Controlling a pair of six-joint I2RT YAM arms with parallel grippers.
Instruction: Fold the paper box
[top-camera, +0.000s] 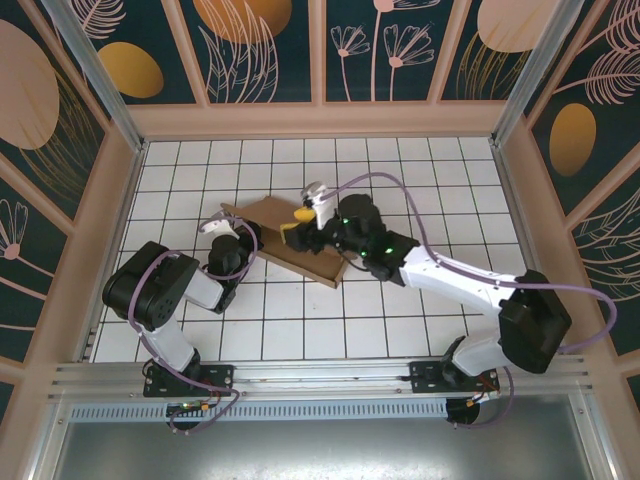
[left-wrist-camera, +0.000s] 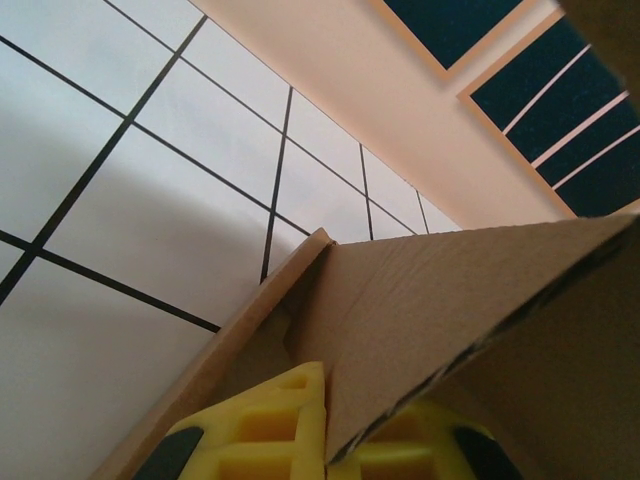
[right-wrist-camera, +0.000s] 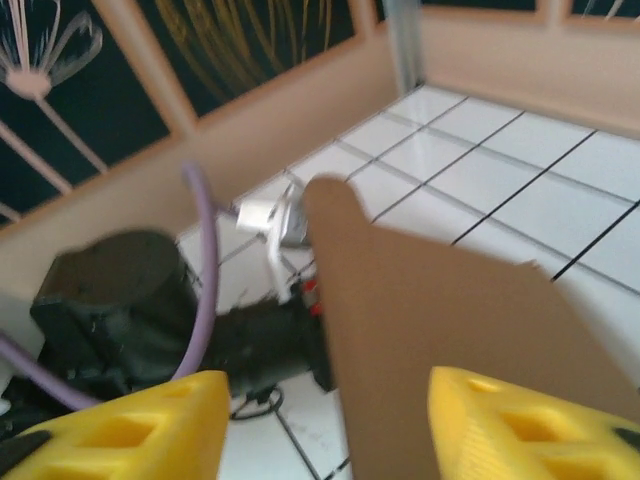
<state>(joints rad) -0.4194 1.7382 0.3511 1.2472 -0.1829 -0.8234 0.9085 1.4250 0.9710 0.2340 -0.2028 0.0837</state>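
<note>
Top external: box (top-camera: 268, 220), tiles (top-camera: 430, 180), floral walls (top-camera: 265, 50)

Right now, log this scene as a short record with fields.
object: paper box, brown cardboard, partly folded
surface: white tiled table
left fingers: closed on a cardboard edge, on the side of the box nearest the left arm
right fingers: apart, above the box; contact unclear
task state: folding not finished, a flap standing up
</note>
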